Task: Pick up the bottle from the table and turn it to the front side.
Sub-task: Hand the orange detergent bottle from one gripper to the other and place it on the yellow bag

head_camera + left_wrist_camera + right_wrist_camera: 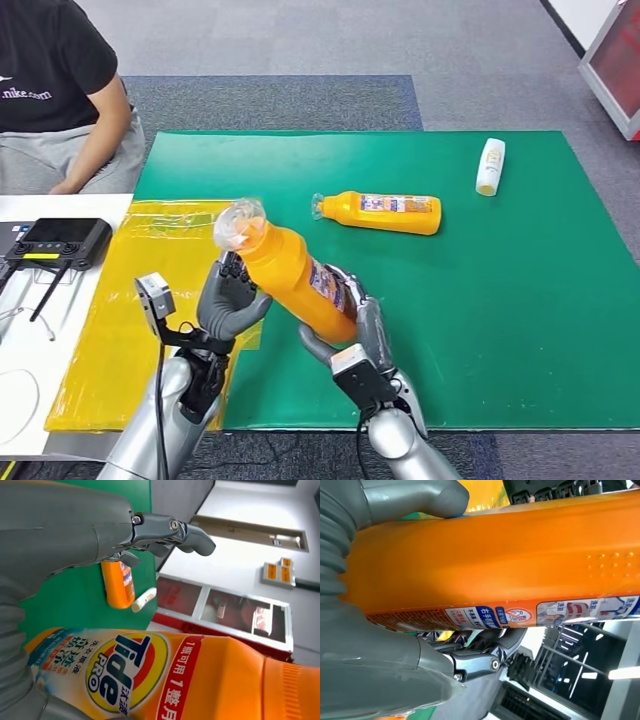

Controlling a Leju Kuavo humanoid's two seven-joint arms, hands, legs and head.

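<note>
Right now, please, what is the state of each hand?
Left hand: open beside the orange bottle near its neck end.
Right hand: grips the same bottle at its base end, fingers wrapped under it.

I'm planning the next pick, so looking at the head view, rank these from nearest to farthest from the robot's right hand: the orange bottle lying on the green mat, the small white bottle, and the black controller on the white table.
1. Orange bottle, lying on the green mat straight ahead of the right hand.
2. White bottle, far right corner of the mat.
3. Black controller, far left, on the white table.
</note>
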